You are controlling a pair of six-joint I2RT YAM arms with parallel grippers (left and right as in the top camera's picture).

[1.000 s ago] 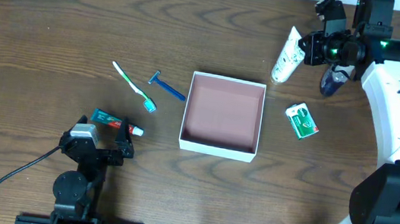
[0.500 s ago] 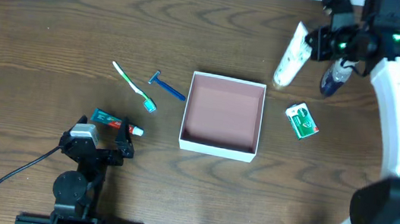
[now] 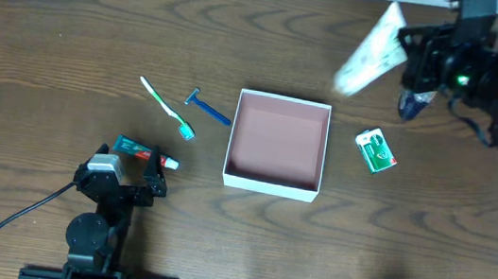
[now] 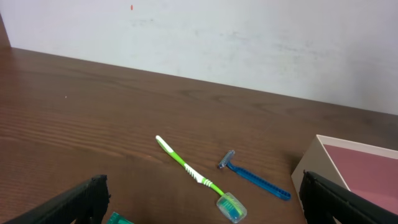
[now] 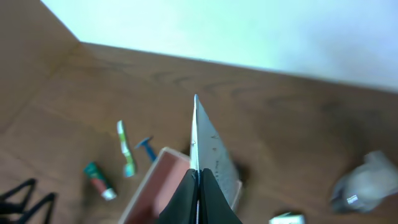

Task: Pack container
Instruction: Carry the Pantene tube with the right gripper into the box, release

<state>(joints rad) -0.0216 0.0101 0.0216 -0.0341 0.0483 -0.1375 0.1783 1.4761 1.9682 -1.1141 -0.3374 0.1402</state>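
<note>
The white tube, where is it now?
The white tube hangs in the right gripper, top right of the overhead view, beyond the container's far right corner.

Shallow, square cardboard container (image 3: 272,186), lidless and empty, lying flat with its opening facing up. Its outer walls are white and its inside is dull reddish-pink. It is well apart from the right gripper (image 3: 410,56), to that gripper's left and nearer the robot. It lies right of the left gripper (image 3: 127,180).
</note>
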